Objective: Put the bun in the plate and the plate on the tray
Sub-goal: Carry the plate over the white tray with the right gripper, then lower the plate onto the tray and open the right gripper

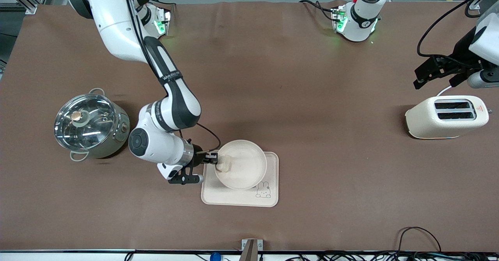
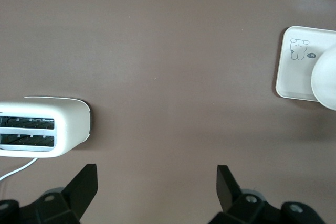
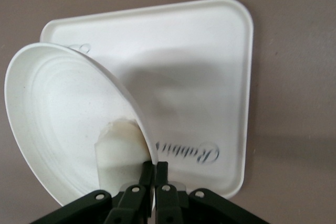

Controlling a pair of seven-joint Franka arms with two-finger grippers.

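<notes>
Cream plate (image 1: 242, 166) tilting over tray (image 1: 273, 198), bun (image 1: 223, 164) inside; my right jaws (image 1: 213, 158) pinching rim at nine o'clock, light, stiff, slippery; left jaws (image 2: 157, 182) waiting apart.

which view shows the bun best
The right wrist view: the bun fills the near part of the tilted plate, beside the right gripper. In the front view it is a small lump; the left wrist view misses it.
</notes>
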